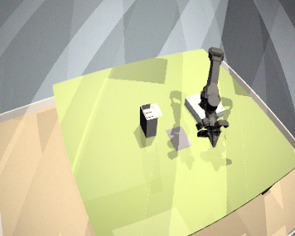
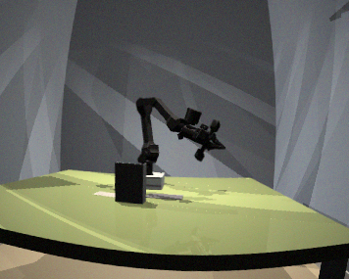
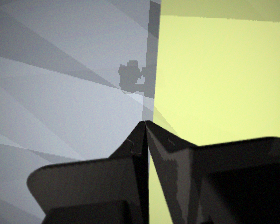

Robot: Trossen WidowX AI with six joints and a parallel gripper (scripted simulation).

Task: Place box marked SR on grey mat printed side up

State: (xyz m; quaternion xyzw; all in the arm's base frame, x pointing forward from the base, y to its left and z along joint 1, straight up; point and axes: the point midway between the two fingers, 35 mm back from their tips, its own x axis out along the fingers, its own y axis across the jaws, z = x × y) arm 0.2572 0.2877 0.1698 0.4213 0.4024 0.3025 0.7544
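dim, grainy, with hard-edged shadows

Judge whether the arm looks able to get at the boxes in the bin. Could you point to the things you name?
Probably yes: the end effector (image 1: 214, 145) (image 2: 224, 148) (image 3: 144, 125) is shut, apparently empty, and nothing visible blocks the bin (image 1: 151, 127) (image 2: 130, 183), though it must swing over and open.

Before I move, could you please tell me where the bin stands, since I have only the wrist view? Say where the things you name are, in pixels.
Observer: In the top view, the dark bin (image 1: 149, 127) (image 2: 129, 182) stands just left of the grey mat (image 1: 179, 138) (image 2: 168, 197).
Operator: Thank you. Which side of the mat is my hand (image 1: 214, 145) (image 2: 224, 148) (image 3: 144, 125) on?
Observer: The right, opposite the bin, in that view.
Operator: And is it down at the table?
Observer: No, the exterior view shows it raised above the table (image 1: 114, 170) (image 2: 209, 236) (image 3: 220, 75).
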